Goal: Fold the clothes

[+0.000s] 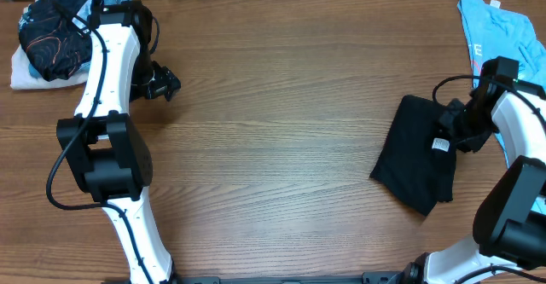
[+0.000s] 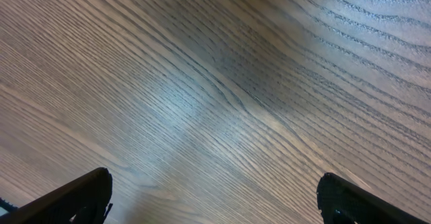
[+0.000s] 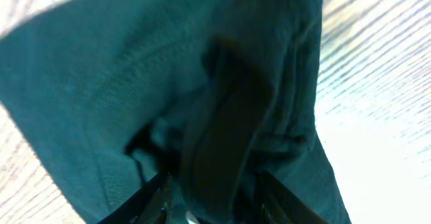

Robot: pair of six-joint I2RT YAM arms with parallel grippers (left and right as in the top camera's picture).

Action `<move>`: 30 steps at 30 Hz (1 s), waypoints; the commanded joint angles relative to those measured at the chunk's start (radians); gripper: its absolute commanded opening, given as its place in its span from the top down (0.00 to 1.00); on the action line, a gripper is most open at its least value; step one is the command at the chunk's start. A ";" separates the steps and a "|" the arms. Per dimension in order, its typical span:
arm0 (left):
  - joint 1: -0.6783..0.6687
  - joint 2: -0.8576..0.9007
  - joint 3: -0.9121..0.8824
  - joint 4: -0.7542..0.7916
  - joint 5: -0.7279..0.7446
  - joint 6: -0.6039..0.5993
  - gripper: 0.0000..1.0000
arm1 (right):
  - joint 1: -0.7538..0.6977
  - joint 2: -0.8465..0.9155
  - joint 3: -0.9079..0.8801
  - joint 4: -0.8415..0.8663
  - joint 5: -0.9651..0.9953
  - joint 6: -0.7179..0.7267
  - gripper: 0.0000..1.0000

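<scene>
Dark cloth of the black T-shirt (image 3: pixel 94 96) crowds my right wrist view. A ridge of it rises between the right fingers (image 3: pixel 145 207), which stand at a middling gap. I cannot tell whether they pinch the fold or merely straddle it.

Only the overhead gives me the whole garment. It is folded to a tilted rectangle on the right part of the tabletop (image 1: pixel 273 147), and its small white label (image 1: pixel 440 144) sits just beside my right wrist. The right arm (image 1: pixel 512 113) bends in from the right edge and reaches leftward onto the shirt's right border.

My left wrist view shows only wood grain, with the left fingers (image 2: pixel 74 200) spread wide at the lower corners. Overhead, the left arm (image 1: pixel 107 71) stretches up the left side, well apart from the shirt.

At the far right corner lies the light blue T-shirt (image 1: pixel 490 24), running down behind the right arm. At the far left corner is a pile of clothes (image 1: pixel 53 32), its right edge covered by the left arm.
</scene>
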State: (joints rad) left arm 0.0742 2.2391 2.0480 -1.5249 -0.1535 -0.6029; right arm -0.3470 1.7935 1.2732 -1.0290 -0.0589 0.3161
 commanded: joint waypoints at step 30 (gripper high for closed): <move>0.004 -0.003 -0.005 0.001 0.000 0.005 0.00 | -0.035 0.004 0.069 -0.268 0.313 0.345 0.56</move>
State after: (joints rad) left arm 0.0742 2.2391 2.0480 -1.5219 -0.1532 -0.6029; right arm -0.3679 1.8023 1.3533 -1.2758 0.2260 0.5770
